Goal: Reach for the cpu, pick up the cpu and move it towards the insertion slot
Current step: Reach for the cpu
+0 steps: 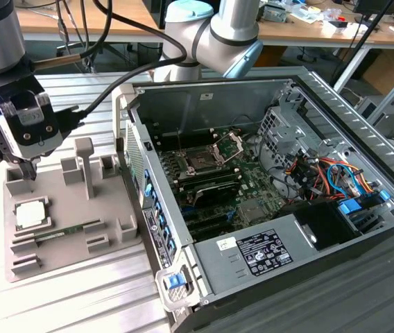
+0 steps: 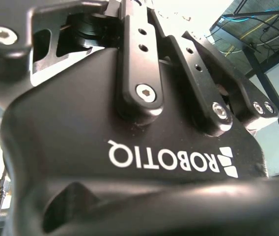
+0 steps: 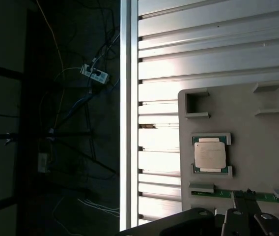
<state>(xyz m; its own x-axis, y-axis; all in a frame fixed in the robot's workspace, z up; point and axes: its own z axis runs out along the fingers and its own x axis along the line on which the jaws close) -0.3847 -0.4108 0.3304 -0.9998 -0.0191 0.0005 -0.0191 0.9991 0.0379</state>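
The cpu (image 1: 30, 214) is lying in its nest on a grey holder tray (image 1: 69, 205) on the counter (image 1: 93, 298), at the exterior view's left, well apart from the insertion slot (image 1: 202, 161) inside the computer case (image 1: 204, 104). Reaching well probably means centring squarely above the cpu before descending. The tool (image 1: 28, 171) is hovering just beyond the cpu's far edge, holding nothing; it is fully clenched.

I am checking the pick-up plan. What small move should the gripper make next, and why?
Probably shift sideways until it is centred over the cpu. In the exterior view the gripper hangs by the tray's edge, apart from the cpu, which lies flat in its nest.
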